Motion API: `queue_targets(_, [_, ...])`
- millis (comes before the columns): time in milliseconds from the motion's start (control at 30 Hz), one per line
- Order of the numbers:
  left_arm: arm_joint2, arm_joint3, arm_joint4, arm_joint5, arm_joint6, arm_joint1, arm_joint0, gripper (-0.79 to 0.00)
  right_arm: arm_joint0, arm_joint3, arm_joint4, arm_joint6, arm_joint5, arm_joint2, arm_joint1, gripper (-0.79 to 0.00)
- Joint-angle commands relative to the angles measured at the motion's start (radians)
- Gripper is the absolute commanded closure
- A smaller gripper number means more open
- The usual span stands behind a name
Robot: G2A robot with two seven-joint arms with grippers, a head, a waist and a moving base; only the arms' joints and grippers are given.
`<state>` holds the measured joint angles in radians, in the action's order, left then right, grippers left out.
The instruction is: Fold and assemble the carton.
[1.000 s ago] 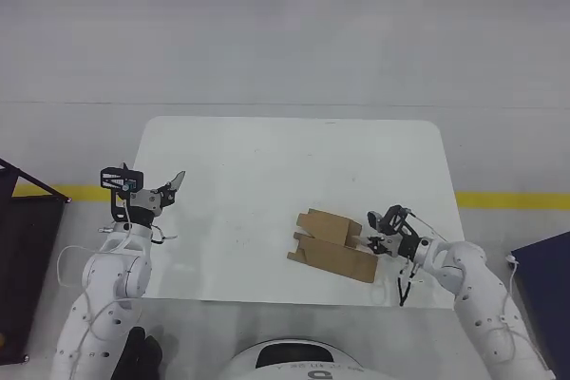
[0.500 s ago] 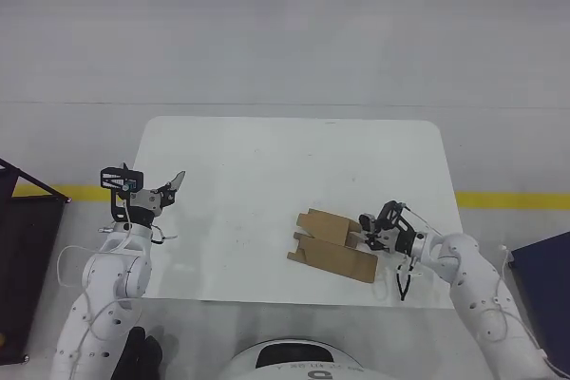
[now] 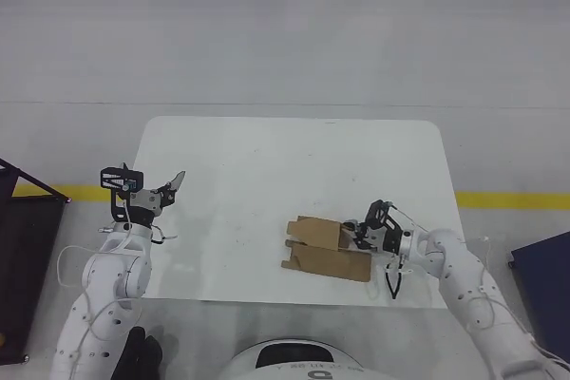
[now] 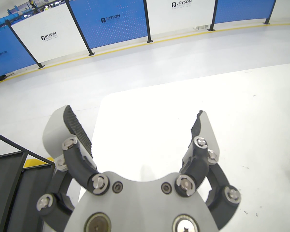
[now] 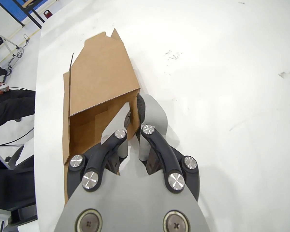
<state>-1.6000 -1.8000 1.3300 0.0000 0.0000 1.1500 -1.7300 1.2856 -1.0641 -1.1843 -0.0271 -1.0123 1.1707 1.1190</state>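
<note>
The brown corrugated cardboard carton (image 3: 327, 250) lies on the white desk with rounded corners (image 3: 294, 161), on the robot's right half and close to the desk's near edge, its long side roughly parallel to that edge. In the right wrist view the carton (image 5: 99, 73) is partly raised from flat. Its near end gapes open so that the inner walls show, and a lower panel lies flat on the desk (image 5: 207, 49) along one side. The right gripper (image 3: 357, 235) is at the carton's right-hand end. Its fingers are clenched on one upright side wall of the open end, one grey finger (image 5: 118, 119) inside the carton and the other (image 5: 154, 112) outside against the wall. In that view the right gripper (image 5: 134, 105) has the cardboard edge running between the two fingers. The left gripper (image 3: 147, 179) hangs at the desk's left edge, well apart from the carton. Its fingers are released and spread wide with nothing between them. In its own wrist view the left gripper (image 4: 135, 121) shows black ribbed pads (image 4: 78, 131) over the desk's corner (image 4: 232, 109). Blue and white partition panels (image 4: 111, 22) stand across the grey floor.
</note>
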Motion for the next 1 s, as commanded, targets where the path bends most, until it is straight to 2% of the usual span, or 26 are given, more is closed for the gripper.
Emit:
queue_targets(0, [0.0,0.0,0.0,0.0,0.0,0.0,0.0,-0.785,-0.01,0.012,0.022,-0.022,0.0,-0.023,-0.008,0.0])
queue_targets(167, [0.0,0.0,0.0,0.0,0.0,0.0,0.0,-0.785,-0.032,0.04,0.135,-0.097,0.0,-0.091,-0.034,0.0])
queue_targets(400, [0.0,0.0,0.0,0.0,0.0,0.0,0.0,-0.785,-0.062,0.028,0.443,-0.13,0.0,-0.193,-0.09,0.0])
queue_targets(700, [0.0,0.0,0.0,0.0,0.0,0.0,0.0,-0.785,-0.065,-0.134,0.794,-0.11,0.0,-0.225,-0.196,0.0])
queue_targets(833, [0.0,0.0,0.0,0.0,0.0,0.0,0.0,-0.785,-0.045,-0.239,0.849,-0.089,0.0,-0.21,-0.238,0.0])
queue_targets(967, [0.0,0.0,0.0,0.0,0.0,0.0,0.0,-0.785,-0.003,-0.344,0.916,-0.137,0.0,-0.204,-0.268,0.0])
